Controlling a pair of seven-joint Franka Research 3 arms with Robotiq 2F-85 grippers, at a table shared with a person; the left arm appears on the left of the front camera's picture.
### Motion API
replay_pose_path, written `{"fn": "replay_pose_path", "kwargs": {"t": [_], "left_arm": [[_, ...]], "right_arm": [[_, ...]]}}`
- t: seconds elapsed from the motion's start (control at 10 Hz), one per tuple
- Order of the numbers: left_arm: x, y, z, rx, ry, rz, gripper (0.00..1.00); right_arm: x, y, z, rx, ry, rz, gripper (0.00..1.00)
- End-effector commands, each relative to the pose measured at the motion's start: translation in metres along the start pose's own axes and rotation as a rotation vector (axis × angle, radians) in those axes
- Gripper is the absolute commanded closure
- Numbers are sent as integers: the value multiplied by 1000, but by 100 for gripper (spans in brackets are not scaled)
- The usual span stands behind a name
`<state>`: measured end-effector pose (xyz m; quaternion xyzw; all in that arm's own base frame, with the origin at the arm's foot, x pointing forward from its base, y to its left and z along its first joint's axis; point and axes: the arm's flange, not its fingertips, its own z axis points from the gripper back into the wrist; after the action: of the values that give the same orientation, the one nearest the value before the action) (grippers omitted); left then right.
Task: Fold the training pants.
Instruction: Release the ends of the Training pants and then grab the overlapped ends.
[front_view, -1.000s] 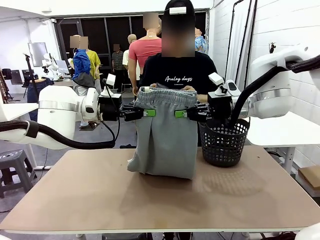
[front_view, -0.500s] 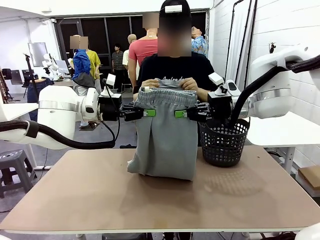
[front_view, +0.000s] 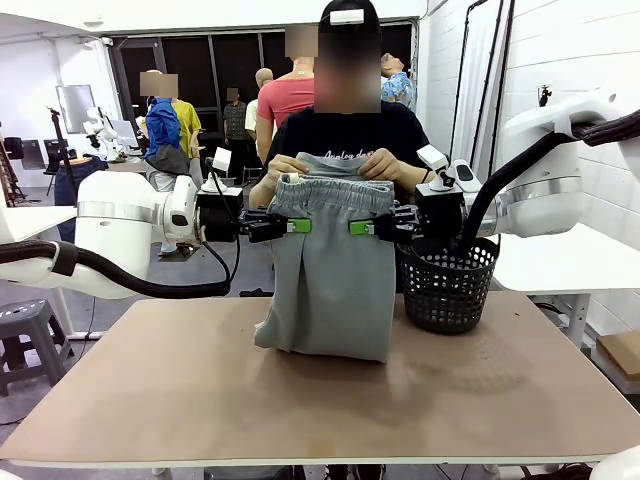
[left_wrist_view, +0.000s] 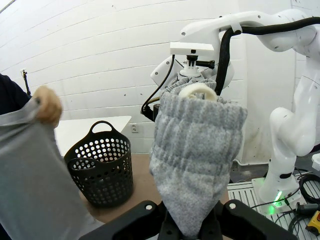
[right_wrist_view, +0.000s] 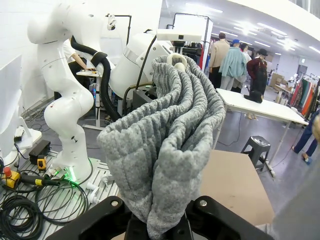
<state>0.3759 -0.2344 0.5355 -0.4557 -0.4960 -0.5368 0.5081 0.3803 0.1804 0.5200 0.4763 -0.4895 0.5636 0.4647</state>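
Observation:
The light grey training pants (front_view: 330, 280) hang upright over the table's far half, waistband up, their lower end resting on the tabletop. My left gripper (front_view: 296, 226) is shut on the waistband's left side, my right gripper (front_view: 362, 227) on its right side. In the left wrist view the ribbed waistband (left_wrist_view: 192, 165) is bunched between my fingers; the right wrist view shows the same gathered band (right_wrist_view: 167, 150). Across the table, the person's two hands (front_view: 284, 166) hold up the leg ends behind the waistband.
A black mesh basket (front_view: 447, 285) stands on the table just right of the pants, under my right arm. The brown tabletop (front_view: 320, 400) stretches toward me. Other people, tables and a clothes rack are far behind.
The person's hands have lifted the leg ends a little and spread apart along them. Both arms and the hanging pants have stayed where they were.

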Motion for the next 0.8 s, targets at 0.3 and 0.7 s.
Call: {"fn": "replay_pose_path", "kwargs": {"t": [0.3, 0.7], "left_arm": [[4, -1, 0, 0, -6, -7, 100], [4, -1, 0, 0, -6, -7, 100]], "right_arm": [[-1, 4, -1, -2, -32, 10, 100], [-1, 4, -1, -2, -32, 10, 100]]}}
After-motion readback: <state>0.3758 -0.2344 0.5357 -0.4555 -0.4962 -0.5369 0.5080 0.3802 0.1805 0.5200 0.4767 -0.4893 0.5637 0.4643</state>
